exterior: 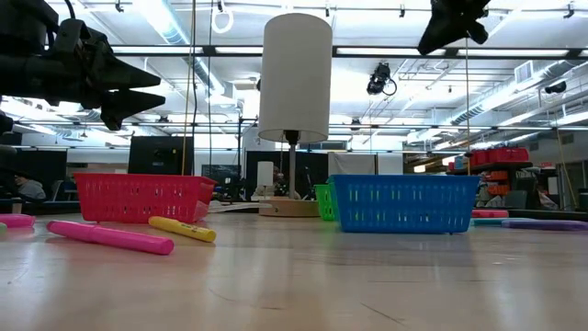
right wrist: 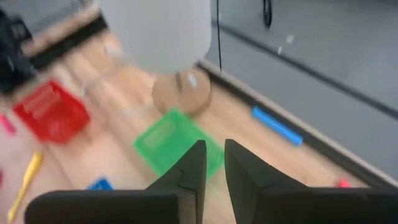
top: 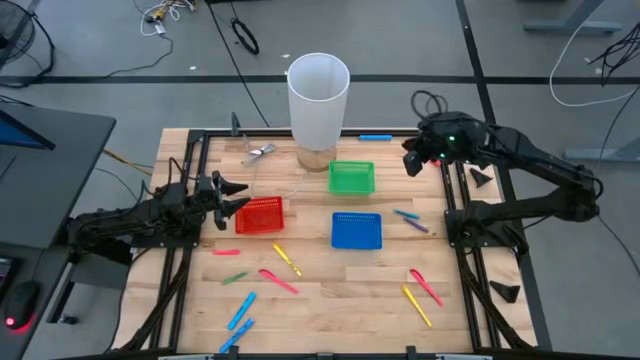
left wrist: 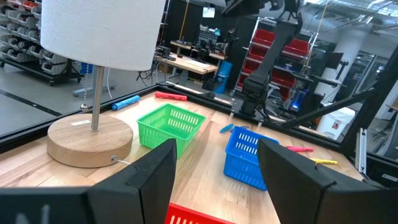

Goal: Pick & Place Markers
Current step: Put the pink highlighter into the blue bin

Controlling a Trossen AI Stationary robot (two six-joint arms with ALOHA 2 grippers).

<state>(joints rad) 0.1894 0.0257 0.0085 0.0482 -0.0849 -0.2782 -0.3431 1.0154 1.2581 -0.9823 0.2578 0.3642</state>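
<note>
Several markers lie flat on the wooden table: pink (top: 278,281), yellow (top: 287,260), green (top: 235,277) and light blue (top: 241,310) near the front left. Pink (top: 425,287) and yellow (top: 417,306) ones lie at the front right, and a blue one (top: 375,136) at the far edge. My left gripper (top: 238,196) stands open and level at the left, just beside the red basket (top: 260,215), with nothing between its fingers (left wrist: 155,171). My right gripper (top: 412,158) hangs high over the far right, tilted down. Its fingers (right wrist: 193,168) are shut to a narrow slit, with nothing between them.
A white lamp (top: 318,95) on a round wooden base stands at the far middle. A green basket (top: 351,177) sits in front of it and a blue basket (top: 356,230) at the centre. Black rails (top: 455,215) run along the table's sides. Bare wood lies between the baskets and markers.
</note>
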